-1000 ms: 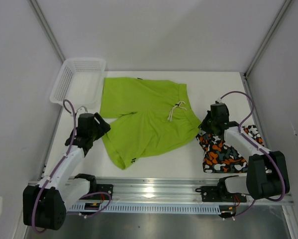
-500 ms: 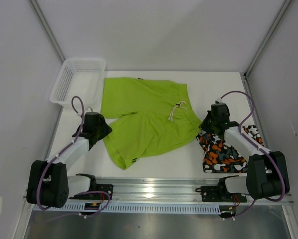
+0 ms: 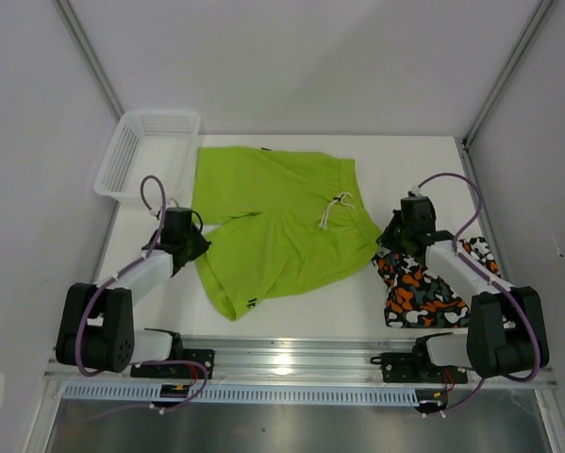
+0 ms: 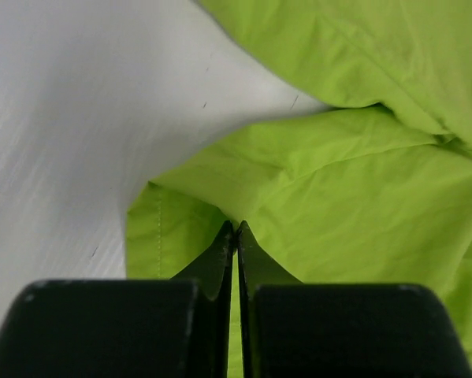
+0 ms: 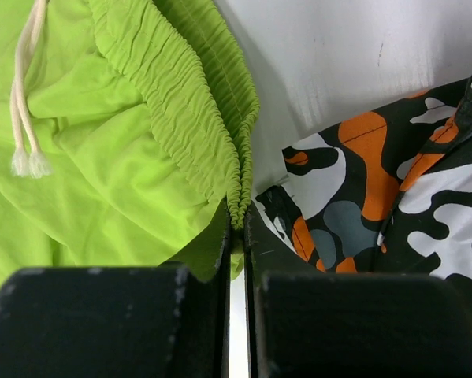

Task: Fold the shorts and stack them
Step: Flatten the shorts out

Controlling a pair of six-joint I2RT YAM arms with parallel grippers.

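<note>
The left gripper point(image 4: 235, 228) is closed on a leg hem of the green shorts point(image 3: 273, 222); the right gripper point(image 5: 237, 220) is pinched shut on their waistband corner; the camo shorts point(image 3: 419, 288) are bunched just beside it.

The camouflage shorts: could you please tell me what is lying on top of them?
Only the right arm crosses above the camouflage shorts, hiding a strip of them. The lime green shorts lie beside them, not on top.
</note>
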